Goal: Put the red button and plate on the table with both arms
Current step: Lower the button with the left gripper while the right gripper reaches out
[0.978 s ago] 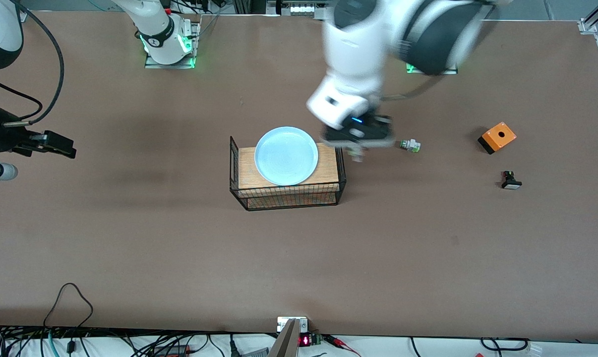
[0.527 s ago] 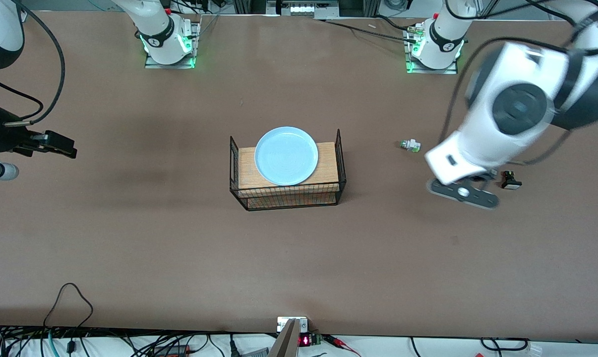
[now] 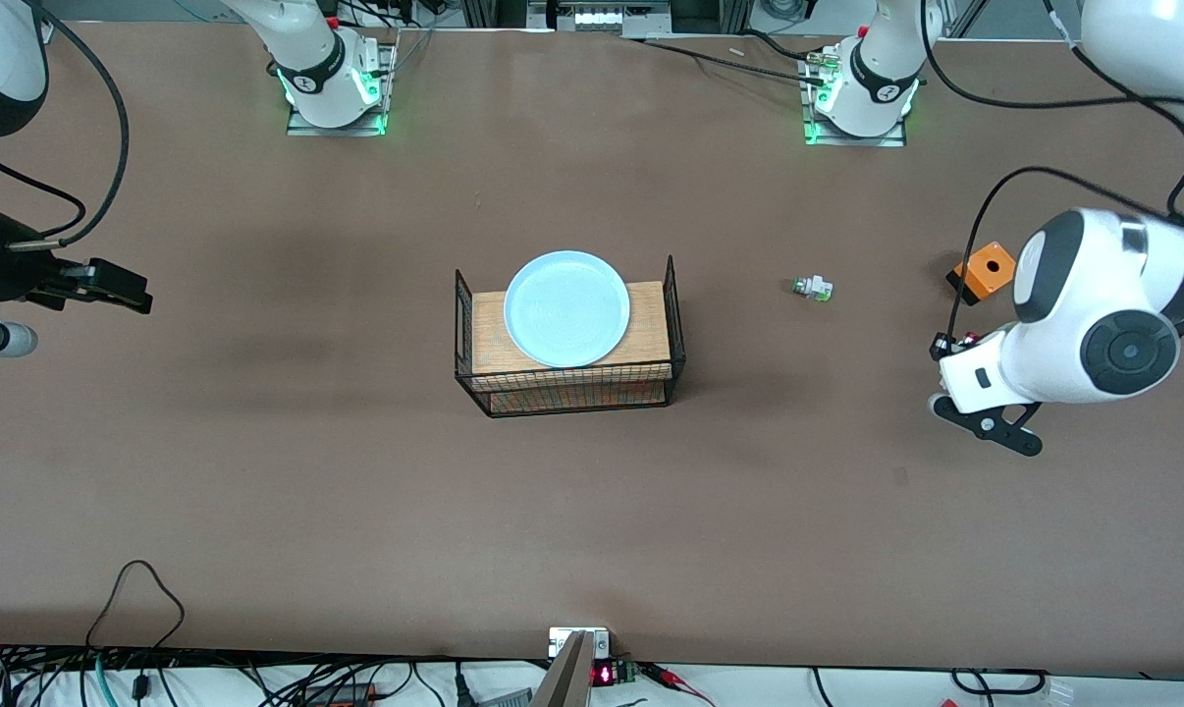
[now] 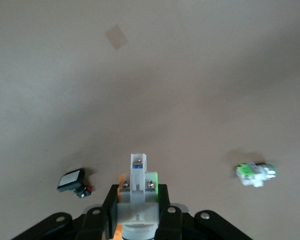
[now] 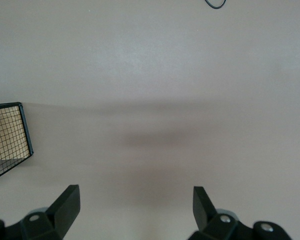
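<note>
Brown tabletop (image 3: 356,491) stretches under two white Franka arms, with the pale blue plate (image 3: 566,308) sitting on the wooden top of a black wire rack (image 3: 563,393) in the middle of the table, its rim reaching past the wood on the side toward the robots' bases. The left gripper (image 4: 137,200) hangs in the air over the table near the edge at the left arm's end, its black fingers (image 4: 110,207) clamped narrowly on the red button (image 4: 138,170); from the left wrist view only the whitish, green-tinged body of the piece shows, standing up out of the grip. In the front view that arm's white wrist partly hides the gripper. An orange box (image 3: 985,268) lies close by on the table, and a black piece with a white cap (image 4: 72,181) rests near it, seen only from the left wrist. A green-capped white piece (image 3: 810,288) lies on its side between the rack and the orange box, well apart from both. The right gripper (image 3: 111,285) waits above the table's edge at the right arm's end, its fingers (image 5: 67,202) spread wide and holding nothing, a corner of the rack visible from its wrist camera.
</note>
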